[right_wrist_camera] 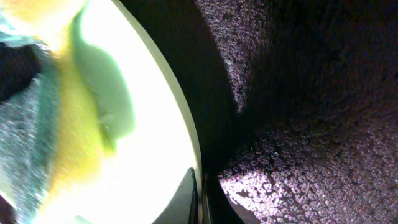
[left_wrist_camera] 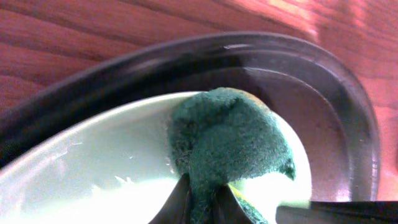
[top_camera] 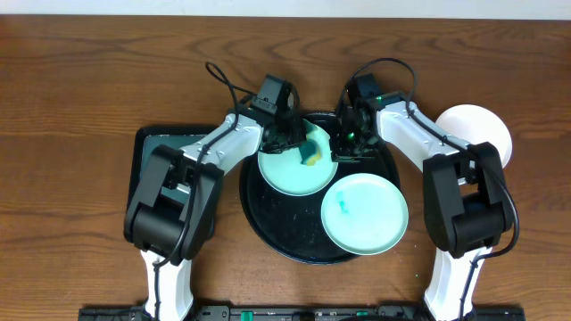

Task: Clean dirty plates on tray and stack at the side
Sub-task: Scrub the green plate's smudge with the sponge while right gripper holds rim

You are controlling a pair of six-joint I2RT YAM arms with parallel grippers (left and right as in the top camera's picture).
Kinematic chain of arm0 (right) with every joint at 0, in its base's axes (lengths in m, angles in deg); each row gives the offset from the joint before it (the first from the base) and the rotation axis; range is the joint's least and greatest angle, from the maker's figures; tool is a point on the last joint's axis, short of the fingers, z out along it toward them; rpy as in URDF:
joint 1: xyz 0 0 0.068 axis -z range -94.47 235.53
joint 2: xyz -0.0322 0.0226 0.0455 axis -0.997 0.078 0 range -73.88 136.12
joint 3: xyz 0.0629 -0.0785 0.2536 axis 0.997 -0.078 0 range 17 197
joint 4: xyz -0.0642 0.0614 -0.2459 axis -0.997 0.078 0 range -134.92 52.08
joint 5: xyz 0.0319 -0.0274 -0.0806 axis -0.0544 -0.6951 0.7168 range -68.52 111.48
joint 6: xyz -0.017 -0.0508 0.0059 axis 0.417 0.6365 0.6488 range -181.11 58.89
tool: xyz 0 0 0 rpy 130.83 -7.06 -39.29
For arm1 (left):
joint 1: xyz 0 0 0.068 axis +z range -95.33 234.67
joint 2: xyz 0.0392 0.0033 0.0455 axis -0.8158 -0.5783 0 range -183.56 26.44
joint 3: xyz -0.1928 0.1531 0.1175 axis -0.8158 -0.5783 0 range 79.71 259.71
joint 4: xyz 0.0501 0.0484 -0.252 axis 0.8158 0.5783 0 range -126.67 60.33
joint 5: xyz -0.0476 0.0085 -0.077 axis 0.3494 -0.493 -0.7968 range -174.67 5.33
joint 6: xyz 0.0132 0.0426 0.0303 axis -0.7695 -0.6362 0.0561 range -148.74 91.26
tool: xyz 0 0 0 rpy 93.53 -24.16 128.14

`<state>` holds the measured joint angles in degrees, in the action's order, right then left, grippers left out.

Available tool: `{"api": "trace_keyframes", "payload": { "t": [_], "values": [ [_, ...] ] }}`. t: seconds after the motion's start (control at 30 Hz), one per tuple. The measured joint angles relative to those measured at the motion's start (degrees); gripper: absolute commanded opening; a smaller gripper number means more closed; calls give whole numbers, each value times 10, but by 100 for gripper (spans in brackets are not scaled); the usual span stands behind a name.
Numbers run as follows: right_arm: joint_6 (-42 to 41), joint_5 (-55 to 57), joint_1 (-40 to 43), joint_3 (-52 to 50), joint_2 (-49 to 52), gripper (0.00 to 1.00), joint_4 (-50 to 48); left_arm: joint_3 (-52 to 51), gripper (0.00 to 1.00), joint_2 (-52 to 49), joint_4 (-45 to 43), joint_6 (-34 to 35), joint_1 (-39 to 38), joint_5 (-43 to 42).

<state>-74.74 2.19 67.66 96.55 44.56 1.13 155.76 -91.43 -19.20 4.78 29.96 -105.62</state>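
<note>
Now, left pincer (left_wrist_camera: 202, 200) clenching green sponge (left_wrist_camera: 231, 140) on mint plate (left_wrist_camera: 93, 163), right pincer (right_wrist_camera: 200, 194) pinching its rim.

Pale mint round shallow plates (top_camera: 287, 171) (top_camera: 364, 214): two
White round shallow plate (top_camera: 482, 125): one
Plates altogether: three
Teal smears in view (top_camera: 343, 207): one
Large round black tray with raised rim (top_camera: 281, 227): one
Smaller rectangular dark-green tray (top_camera: 145, 147): one
Trays altogether: two
Green-and-yellow scouring sponge (top_camera: 311, 154): one
White-and-black robot arms (top_camera: 219, 147) (top_camera: 415, 134): two

white plate (top_camera: 480, 127) partly hidden, dark-green tray (top_camera: 169, 135) mostly covered, sponge (right_wrist_camera: 68, 137) blurred
</note>
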Motion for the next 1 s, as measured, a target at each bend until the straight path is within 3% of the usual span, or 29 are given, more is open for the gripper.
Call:
{"api": "trace_keyframes", "payload": {
  "t": [0.23,0.47,1.0],
  "values": [
    [0,-1,0,0,0,1,0,14,8,26,107,-45,16,143],
    [0,-34,-8,0,0,1,-6,16,7,39,193,-70,16,205],
    [0,-41,-8,0,0,1,2,23,8,38,303,-286,-25,126]
  ]
}}
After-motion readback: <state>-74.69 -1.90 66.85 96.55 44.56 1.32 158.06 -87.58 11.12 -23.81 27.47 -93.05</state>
